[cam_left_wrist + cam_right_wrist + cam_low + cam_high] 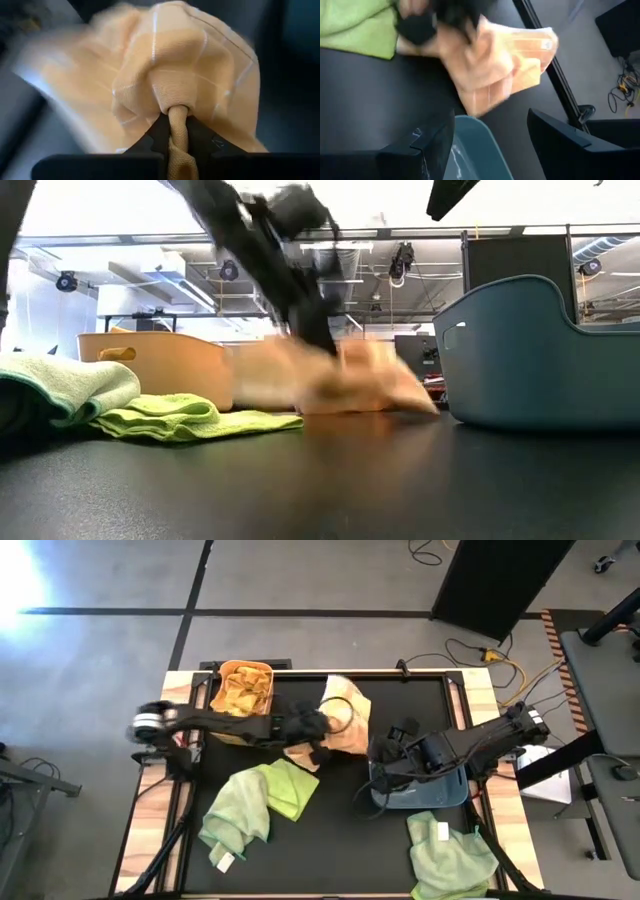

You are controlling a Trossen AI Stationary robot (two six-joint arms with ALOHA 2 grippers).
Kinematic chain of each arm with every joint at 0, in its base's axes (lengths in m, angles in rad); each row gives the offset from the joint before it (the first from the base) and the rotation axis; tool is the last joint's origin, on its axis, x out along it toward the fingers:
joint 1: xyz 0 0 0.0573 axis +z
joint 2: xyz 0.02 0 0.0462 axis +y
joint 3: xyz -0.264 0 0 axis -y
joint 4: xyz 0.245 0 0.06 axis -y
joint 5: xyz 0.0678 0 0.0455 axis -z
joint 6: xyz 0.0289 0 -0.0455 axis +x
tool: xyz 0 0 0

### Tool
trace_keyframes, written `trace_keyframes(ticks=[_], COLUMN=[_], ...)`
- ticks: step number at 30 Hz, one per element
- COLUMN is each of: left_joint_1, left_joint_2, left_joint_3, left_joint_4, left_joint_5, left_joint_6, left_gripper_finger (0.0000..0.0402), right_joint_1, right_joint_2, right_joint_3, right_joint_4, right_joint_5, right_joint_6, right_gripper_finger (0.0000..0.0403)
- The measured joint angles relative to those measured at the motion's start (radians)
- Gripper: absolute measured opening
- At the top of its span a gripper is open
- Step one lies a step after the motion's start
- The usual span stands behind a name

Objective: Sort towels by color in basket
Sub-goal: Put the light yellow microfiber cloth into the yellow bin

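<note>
A pale peach towel lies bunched at the table's middle, and my left gripper is shut on it; the towel fills the left wrist view. An orange basket at the far left holds orange towels. Light green towels lie at near left and near right. My right gripper is open above the blue-grey basket, its fingers on either side of the basket's rim, touching nothing. My left gripper pinches a gathered fold of the peach towel between its two fingers, coming from the table's left and slanting down. Several layers are bunched in the pinch. The rest of the towel spreads beyond the fingers and rests on the table.
The black mat covers the table between wooden side strips. The blue-grey basket stands right of the peach towel. Free mat lies along the near middle. Cables and a dark stand are on the floor beyond the far edge.
</note>
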State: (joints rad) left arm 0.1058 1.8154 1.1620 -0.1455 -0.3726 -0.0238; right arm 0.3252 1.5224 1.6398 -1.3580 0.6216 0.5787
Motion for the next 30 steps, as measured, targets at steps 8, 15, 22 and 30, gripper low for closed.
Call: trace_keyframes(ticks=[8,15,22,30], left_joint_1=[-0.113,-0.182,-0.18,-0.181], left_joint_2=[-0.472,-0.854,-1.063,-1.143], left_joint_3=[-0.137,-0.17,-0.025,0.161], left_joint_4=[-0.077,-0.325,-0.873,-1.134], left_joint_5=[-0.296,-0.54,-0.565,-0.563], left_joint_6=[0.016,-0.086,-0.384,-0.423], left_gripper_finger=[0.0015,0.0017,0.0018,0.0019], right_joint_1=[0.04,0.043,0.043,0.043], right_joint_2=[-0.002,-0.002,-0.002,-0.002], right_joint_3=[-0.037,-0.039,-0.039,-0.039], right_joint_4=[0.001,0.007,0.014,0.032], right_joint_5=[0.004,0.01,0.043,0.066], right_joint_6=[0.024,0.026,0.059,0.078], right_gripper_finger=[0.0239,0.0249,0.0246,0.0231])
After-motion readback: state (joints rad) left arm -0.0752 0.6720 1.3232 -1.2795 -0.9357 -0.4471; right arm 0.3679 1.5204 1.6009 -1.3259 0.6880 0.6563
